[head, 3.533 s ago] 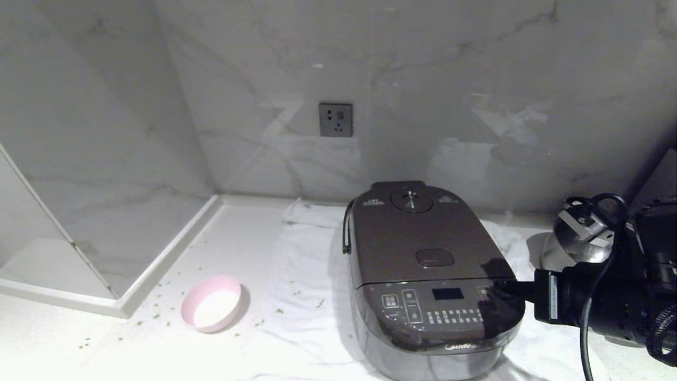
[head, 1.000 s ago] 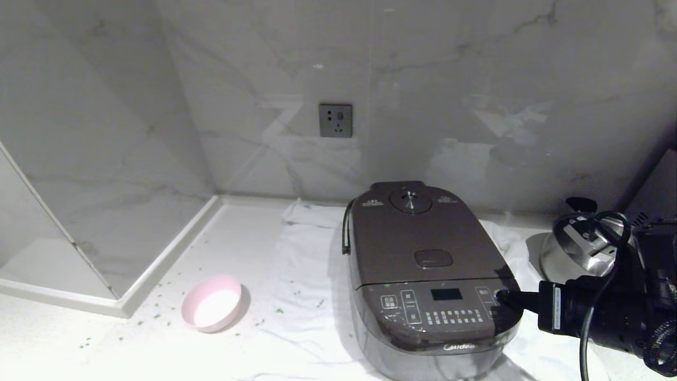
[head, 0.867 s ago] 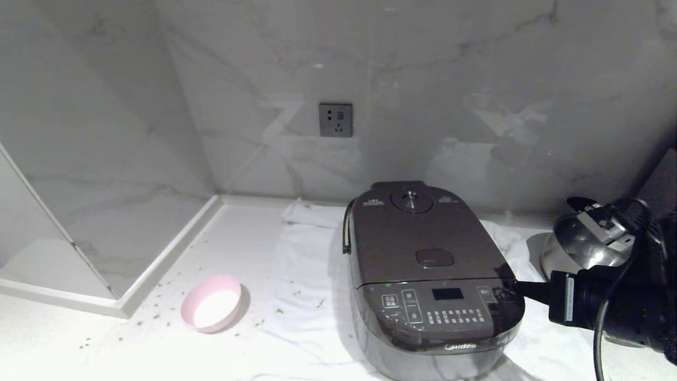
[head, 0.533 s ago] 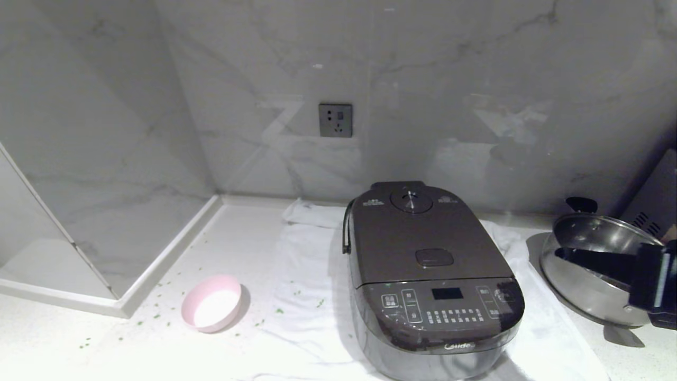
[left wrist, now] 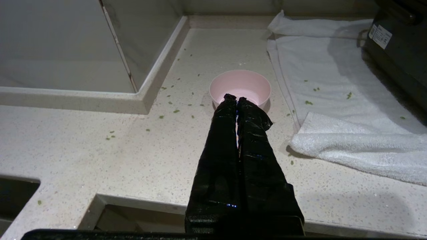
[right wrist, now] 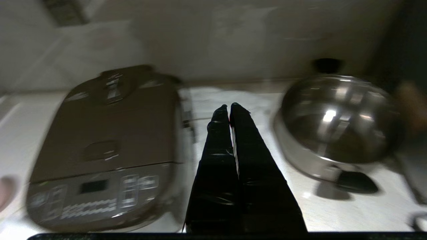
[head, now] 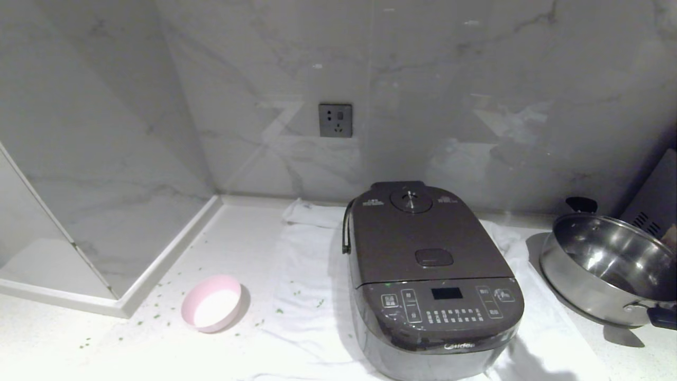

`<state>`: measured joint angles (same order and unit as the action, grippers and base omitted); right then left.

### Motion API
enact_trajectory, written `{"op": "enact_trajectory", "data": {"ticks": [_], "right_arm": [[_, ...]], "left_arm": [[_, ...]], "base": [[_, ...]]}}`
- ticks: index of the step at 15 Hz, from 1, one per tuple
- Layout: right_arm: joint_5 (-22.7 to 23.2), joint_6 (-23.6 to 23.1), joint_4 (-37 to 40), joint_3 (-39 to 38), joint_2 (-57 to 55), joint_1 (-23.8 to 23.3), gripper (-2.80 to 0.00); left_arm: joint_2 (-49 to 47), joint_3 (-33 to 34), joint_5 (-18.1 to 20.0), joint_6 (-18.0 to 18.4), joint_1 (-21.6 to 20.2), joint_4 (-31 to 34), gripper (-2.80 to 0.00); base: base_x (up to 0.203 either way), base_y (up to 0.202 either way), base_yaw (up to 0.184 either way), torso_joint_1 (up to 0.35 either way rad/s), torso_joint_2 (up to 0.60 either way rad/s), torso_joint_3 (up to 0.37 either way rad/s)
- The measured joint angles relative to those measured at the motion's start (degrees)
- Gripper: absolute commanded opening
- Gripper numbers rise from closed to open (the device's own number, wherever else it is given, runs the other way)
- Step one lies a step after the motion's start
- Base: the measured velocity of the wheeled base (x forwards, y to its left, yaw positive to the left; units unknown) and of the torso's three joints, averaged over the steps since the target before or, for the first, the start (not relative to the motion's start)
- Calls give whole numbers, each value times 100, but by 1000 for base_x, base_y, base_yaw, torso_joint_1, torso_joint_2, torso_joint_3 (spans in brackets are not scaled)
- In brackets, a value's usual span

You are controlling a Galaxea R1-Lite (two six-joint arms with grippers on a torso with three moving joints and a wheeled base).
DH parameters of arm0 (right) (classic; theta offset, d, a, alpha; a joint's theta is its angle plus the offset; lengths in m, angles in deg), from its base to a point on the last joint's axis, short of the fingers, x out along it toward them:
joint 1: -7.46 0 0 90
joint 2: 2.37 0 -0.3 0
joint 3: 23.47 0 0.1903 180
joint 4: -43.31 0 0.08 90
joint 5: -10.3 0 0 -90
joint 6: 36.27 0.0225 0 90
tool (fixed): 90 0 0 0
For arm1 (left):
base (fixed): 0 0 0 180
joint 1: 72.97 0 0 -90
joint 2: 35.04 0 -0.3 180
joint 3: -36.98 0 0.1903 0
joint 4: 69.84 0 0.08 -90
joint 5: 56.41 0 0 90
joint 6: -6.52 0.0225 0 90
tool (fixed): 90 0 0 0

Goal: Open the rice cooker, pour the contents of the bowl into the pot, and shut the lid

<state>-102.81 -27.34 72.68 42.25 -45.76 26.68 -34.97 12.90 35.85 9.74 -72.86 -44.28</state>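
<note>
The dark brown rice cooker (head: 428,275) stands on a white towel (head: 307,286) with its lid (head: 423,238) down; the pot is hidden under it. The pink bowl (head: 211,302) sits on the counter to its left, white inside, with no green contents showing in it. Neither arm shows in the head view. In the left wrist view my left gripper (left wrist: 236,97) is shut and empty, held back over the counter's front edge, pointing at the bowl (left wrist: 240,83). My right gripper (right wrist: 229,106) is shut and empty, between the cooker (right wrist: 106,143) and a steel pan (right wrist: 337,123).
A shiny steel pan (head: 608,264) with black handles stands right of the cooker, beside a grey box (head: 658,196). Small green bits (head: 158,316) lie scattered on the counter and towel. A marble wall with a socket (head: 335,120) is behind; a raised ledge (head: 158,259) is at left.
My right arm has drawn back from the cooker's front panel, to the right and out of the head view. The cooker, bowl and left arm have stayed put.
</note>
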Motion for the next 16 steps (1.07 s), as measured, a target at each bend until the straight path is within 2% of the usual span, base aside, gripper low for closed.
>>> {"op": "enact_trajectory", "data": {"ticks": [5,9,13,16], "right_arm": [[-32,-575,309,-252,1084,-1166,-280],[203,-878,770,-558,2284,-1521,-280],[775,-1014,1310,-906,3430,-1873,-280],[1792,-1302,1320,-1565,4065,-1915,-280]], "left_arm": [[0,0,-107,-95,7,-2,-280],[0,0,-116,-129,7,0,-280],[0,0,-121,-139,6,-5,-280],[0,0,-121,-140,5,-7,-280]], "base": [[0,0,0,0,0,0],[0,0,0,0,0,0],[0,0,0,0,0,0],[0,0,0,0,0,0]]}}
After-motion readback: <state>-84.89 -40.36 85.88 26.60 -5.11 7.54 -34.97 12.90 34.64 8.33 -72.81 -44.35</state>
